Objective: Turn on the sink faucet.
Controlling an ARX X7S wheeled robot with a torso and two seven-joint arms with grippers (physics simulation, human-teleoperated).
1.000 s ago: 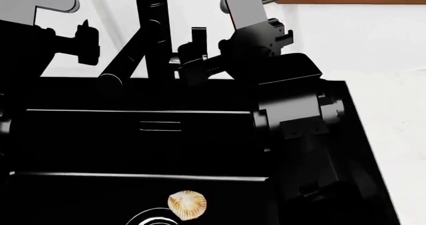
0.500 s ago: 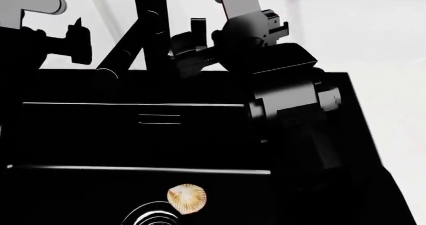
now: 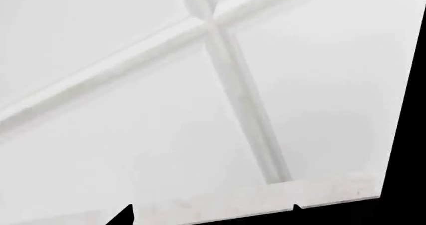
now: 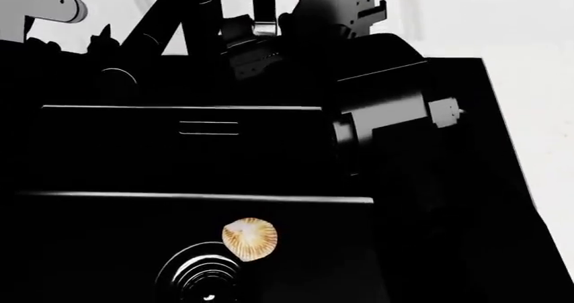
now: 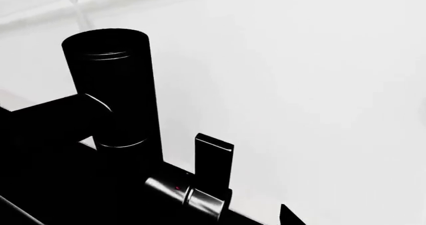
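The matte black sink faucet [image 5: 113, 85] stands upright in the right wrist view, with its spout [image 5: 40, 122] running off to one side. Its short side lever [image 5: 213, 157] rises from a cylindrical stub [image 5: 193, 195]. My right gripper [image 5: 206, 219] sits close at that stub. One fingertip [image 5: 288, 216] shows beside it and the other is lost against black; the jaws look open. In the head view the faucet [image 4: 161, 17] and lever [image 4: 263, 7] are at the top, my right gripper [image 4: 247, 48] just below the lever. My left gripper [image 3: 211, 211] is open and empty, facing white wall. The sink [image 4: 179, 209] is glossy black.
A tan seashell [image 4: 249, 238] lies in the basin beside the ringed drain [image 4: 201, 276]. The overflow slot [image 4: 209, 128] is on the basin's far wall. My right forearm [image 4: 394, 115] crosses the sink's right side. White counter [image 4: 538, 81] lies to the right, white tiled wall [image 3: 220, 60] behind.
The head view has tilted down: faucet, arms and sink rim have shifted up in the frame and more of the drain shows. The right gripper stays by the lever.
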